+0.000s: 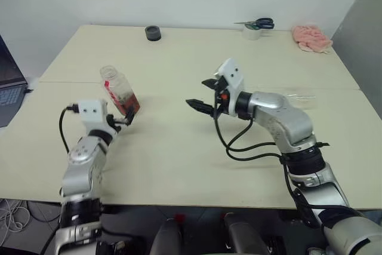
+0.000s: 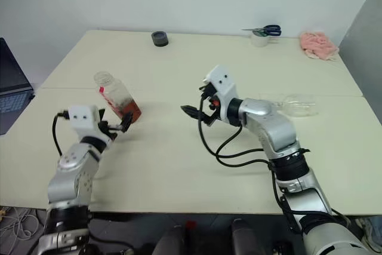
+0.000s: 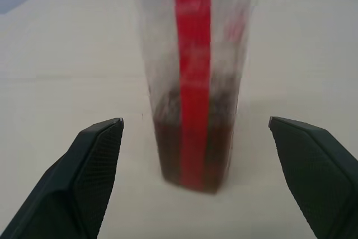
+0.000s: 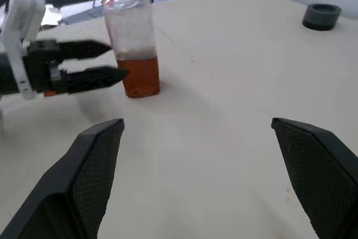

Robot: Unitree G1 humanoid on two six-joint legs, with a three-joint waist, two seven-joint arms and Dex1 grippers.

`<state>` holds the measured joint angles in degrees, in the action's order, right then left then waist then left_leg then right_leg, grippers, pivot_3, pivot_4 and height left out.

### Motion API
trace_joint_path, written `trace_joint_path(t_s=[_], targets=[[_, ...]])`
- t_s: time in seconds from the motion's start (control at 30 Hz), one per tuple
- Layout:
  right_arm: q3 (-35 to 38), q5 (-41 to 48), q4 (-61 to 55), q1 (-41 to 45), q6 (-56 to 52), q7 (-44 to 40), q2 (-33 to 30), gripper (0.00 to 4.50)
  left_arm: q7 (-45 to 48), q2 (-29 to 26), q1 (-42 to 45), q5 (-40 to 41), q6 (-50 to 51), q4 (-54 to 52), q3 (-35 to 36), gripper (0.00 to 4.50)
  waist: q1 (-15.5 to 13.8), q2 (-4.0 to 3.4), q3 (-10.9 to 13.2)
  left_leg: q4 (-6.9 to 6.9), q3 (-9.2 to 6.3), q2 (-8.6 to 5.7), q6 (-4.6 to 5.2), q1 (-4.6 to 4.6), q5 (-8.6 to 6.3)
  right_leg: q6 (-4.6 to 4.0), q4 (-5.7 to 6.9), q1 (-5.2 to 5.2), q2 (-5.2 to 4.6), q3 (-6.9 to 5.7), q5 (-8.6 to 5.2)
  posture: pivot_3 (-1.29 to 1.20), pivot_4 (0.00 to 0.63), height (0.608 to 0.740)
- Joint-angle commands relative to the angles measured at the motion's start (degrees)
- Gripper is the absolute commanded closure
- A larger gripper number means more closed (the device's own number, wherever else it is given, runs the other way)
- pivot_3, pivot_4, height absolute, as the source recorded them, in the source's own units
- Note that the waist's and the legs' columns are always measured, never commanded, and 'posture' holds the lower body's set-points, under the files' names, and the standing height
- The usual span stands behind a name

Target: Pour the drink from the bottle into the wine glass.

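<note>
Meanwhile, on the pale table (image 1: 179,165), a pour waits to happen.
Bottle: the bottle (image 1: 120,92) stands upright and uncapped near the nine o'clock side of the table, touched by neither arm.
Drink: the drink (image 4: 139,76) fills only the bottom part of the bottle, so little is on hand to tip out.
Left pincer: the left pincer (image 1: 126,119) is released, fingers spread level at the bottle's base, the bottle just beyond the tips; judged to be lined up for a grasp low on the body.
Right pincer: the right pincer (image 1: 204,95) is also released, hovering over mid-table, pointing toward nine o'clock at the bottle and holding nothing.
Wine glass: the wine glass (image 2: 298,105) lies on its side toward three o'clock, behind the right forearm, well apart from the bottle; by my reading it must be stood up before anything can be poured.
Far edge: scissors (image 1: 258,24) on a small white cup, a pink cloth (image 1: 311,37) and a dark ring (image 1: 153,33) sit along twelve o'clock, out of the way.
</note>
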<state>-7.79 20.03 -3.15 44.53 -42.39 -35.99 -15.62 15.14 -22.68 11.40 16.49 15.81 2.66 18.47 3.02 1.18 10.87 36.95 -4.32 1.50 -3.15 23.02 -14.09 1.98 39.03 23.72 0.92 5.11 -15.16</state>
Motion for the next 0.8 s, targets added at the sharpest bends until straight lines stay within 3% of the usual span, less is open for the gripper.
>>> trace_joint_path(t_s=[0.03, 0.2, 0.33, 0.47, 0.63, 0.8], targets=[[7.8, 5.2, -3.7, -1.0, -3.9, 2.6, 0.2, 0.00, 3.1, 0.5, -4.7, 2.8, -1.3, -5.3, 1.3, 0.03, 0.0, 0.00, 0.0, 0.00, -0.01, -0.01, 0.00, 0.00, 0.00, 0.00, 0.00, 0.00, 0.01, -0.01, 0.00, 0.00, 0.150, 0.740], [19.8, 10.8, -7.3, -7.4, -11.4, 11.0, 1.1, 0.00, 15.1, -0.4, -12.7, 7.2, 1.1, -15.7, -7.3, 0.03, -0.4, 0.03, 0.0, 0.00, 0.01, -0.03, 0.00, -0.07, 0.00, 0.00, -0.03, -0.12, 0.04, 0.02, -0.01, 0.00, 0.150, 0.740], [32.8, 20.7, -11.9, -12.8, -20.4, 20.2, 6.4, 0.00, 20.0, -1.9, -9.5, 8.4, 5.9, -19.5, -14.2, 0.03, -0.6, 0.03, 0.0, 0.03, 0.07, -0.12, 0.00, -0.10, 0.00, 0.04, -0.08, -0.20, 0.12, 0.10, -0.04, 0.00, 0.150, 0.740], [40.6, 26.7, -12.5, -13.9, -23.7, 28.6, 10.0, 0.00, 22.5, -3.3, -5.0, 6.3, 6.2, -18.7, -18.0, 0.03, 0.1, 0.00, 0.0, 0.02, 0.12, -0.02, 0.02, -0.16, 0.00, 0.08, -0.06, -0.19, 0.33, 0.21, -0.06, 0.00, 0.150, 0.740], [50.8, 31.8, -3.1, -10.4, -19.1, 41.1, 15.4, 0.00, 26.6, -3.8, 4.1, 4.0, 5.9, -16.7, -23.8, 0.03, 0.7, -0.03, 0.0, -0.03, 0.20, 0.08, 0.03, -0.22, 0.00, 0.07, -0.05, -0.18, 0.50, 0.33, -0.06, 0.00, 0.150, 0.740], [54.4, 35.7, 5.7, -7.1, -13.9, 46.6, 16.8, 0.00, 28.2, -4.4, 7.2, 3.7, 6.1, -16.8, -24.5, 0.03, 1.5, -0.06, 0.0, -0.09, 0.27, 0.08, 0.04, -0.20, -0.01, 0.02, -0.05, -0.13, 0.50, 0.40, -0.03, 0.00, 0.150, 0.740]])
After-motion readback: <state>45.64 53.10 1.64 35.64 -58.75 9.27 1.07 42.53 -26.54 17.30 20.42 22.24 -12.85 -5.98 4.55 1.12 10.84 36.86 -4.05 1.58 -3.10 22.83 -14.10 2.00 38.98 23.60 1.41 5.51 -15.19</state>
